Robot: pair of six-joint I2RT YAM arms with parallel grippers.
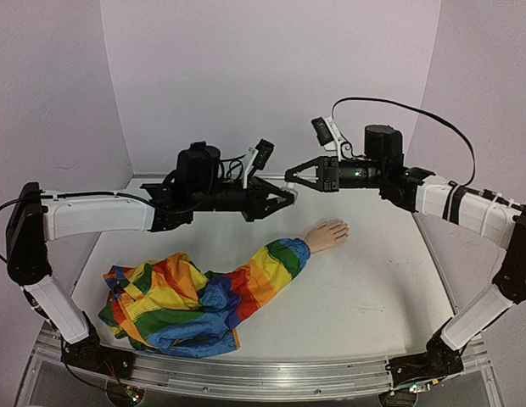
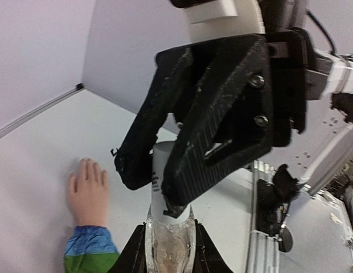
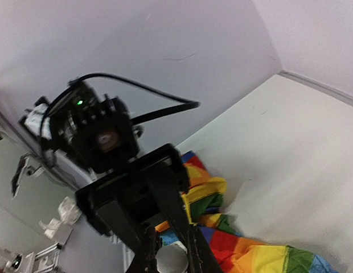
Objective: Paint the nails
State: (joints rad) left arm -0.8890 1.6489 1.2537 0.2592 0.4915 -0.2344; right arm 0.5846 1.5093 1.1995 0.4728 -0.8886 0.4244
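Closest to the top camera, the rainbow-striped sleeve (image 1: 195,297) lies crumpled near the front of the white bench (image 1: 373,280), its cuff stretched toward the middle. The pale mannequin hand (image 1: 327,235) pokes out of that cuff and rests flat on the bench, fingers pointing away from the sleeve. Its nails (image 2: 92,166) sit at those fingertips, too small to make out, with nothing touching them. Above and behind the hand, well off the surface, the two arms meet tip to tip. The left pincer (image 1: 287,195) is clamped on a small clear bottle (image 2: 169,250). The right pincer (image 1: 290,175) is closed on the bottle's white cap (image 2: 163,165), one black finger on either side of it.
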